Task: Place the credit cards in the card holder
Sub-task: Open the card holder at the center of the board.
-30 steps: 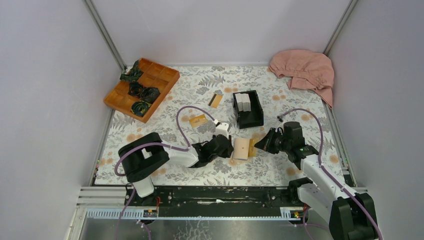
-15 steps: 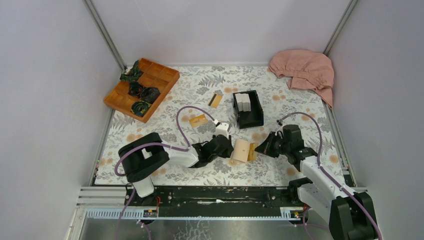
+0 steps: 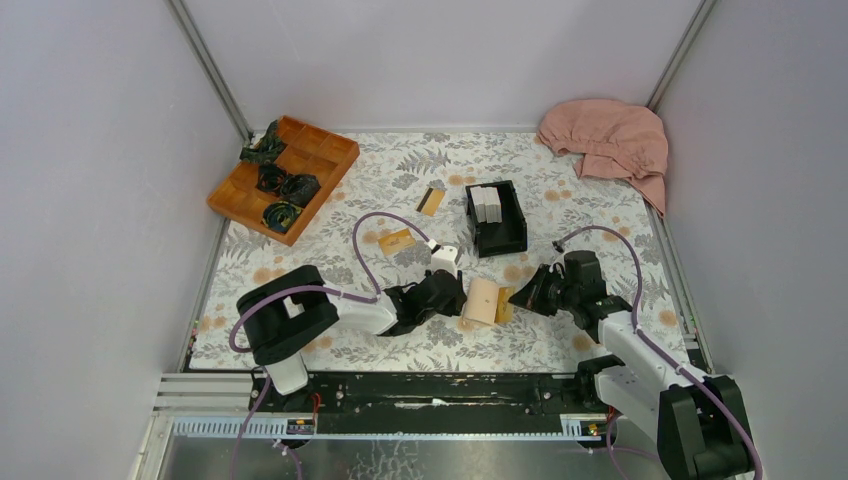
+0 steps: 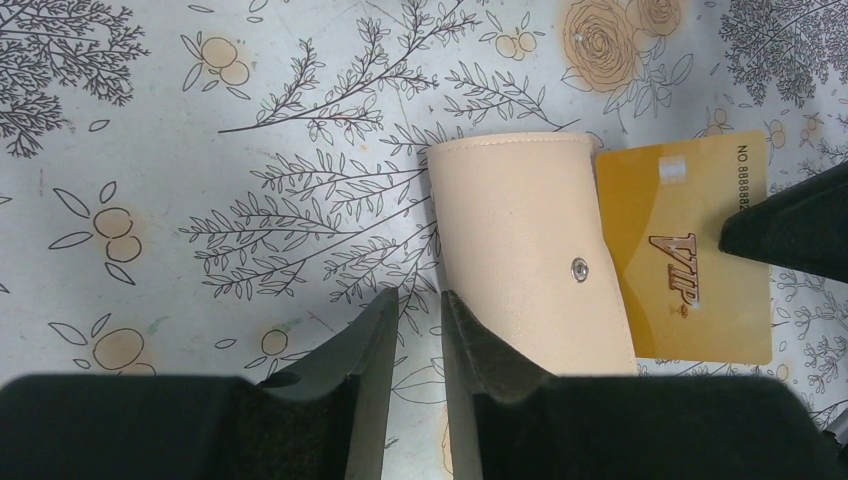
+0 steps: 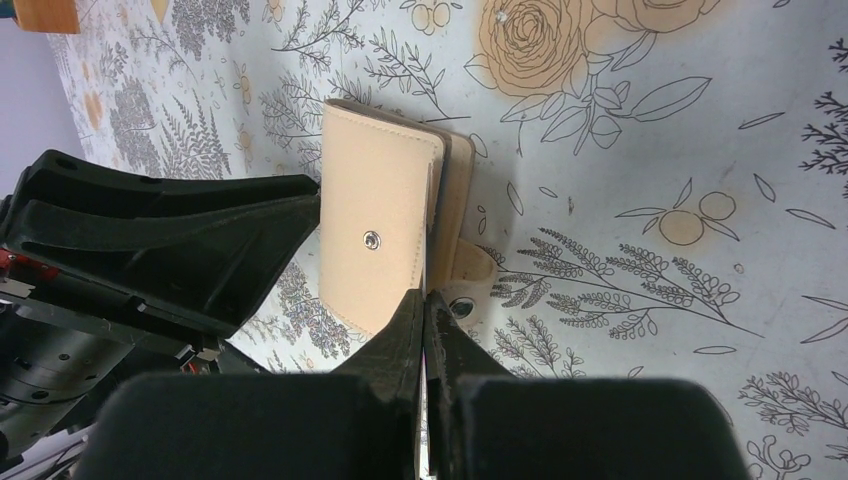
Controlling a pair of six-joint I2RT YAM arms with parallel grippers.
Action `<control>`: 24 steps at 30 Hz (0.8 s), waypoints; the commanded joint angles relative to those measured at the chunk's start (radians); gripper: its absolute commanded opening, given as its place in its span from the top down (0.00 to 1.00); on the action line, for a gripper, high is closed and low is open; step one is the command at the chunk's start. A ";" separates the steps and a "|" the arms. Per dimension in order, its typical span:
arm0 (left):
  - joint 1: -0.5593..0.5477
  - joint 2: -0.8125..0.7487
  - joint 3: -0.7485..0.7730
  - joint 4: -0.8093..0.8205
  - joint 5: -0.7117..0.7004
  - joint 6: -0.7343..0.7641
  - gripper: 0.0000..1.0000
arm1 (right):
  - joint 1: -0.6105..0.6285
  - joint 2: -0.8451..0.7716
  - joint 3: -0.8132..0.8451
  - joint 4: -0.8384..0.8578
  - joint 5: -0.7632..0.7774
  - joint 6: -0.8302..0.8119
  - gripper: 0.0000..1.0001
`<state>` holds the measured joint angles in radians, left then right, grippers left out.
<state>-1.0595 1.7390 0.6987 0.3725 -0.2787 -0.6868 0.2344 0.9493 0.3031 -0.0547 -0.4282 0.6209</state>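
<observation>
The tan card holder lies closed on the flowered cloth, snap stud up; it also shows in the left wrist view and the right wrist view. My right gripper is shut on a gold credit card, held edge-on against the holder's right side. My left gripper rests at the holder's left edge, jaws nearly together with only a narrow gap and nothing between them. Two more credit cards lie further back: one with a black band, one plain orange.
A black open box holding white blocks stands just behind the card holder. An orange compartment tray with dark items is at the back left. A pink cloth lies in the back right corner. Walls close in on three sides.
My right gripper has moved slightly left and down with the card, bringing it closer against the card holder. The left arm has barely moved.
</observation>
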 commanded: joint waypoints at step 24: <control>-0.059 0.092 -0.054 -0.173 0.042 -0.029 0.71 | -0.001 -0.107 -0.060 0.064 0.018 0.125 1.00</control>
<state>-1.0882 1.7508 0.6937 0.3965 -0.3073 -0.7048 0.2344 0.8772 0.2340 -0.0048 -0.4080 0.7361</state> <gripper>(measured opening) 0.294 0.015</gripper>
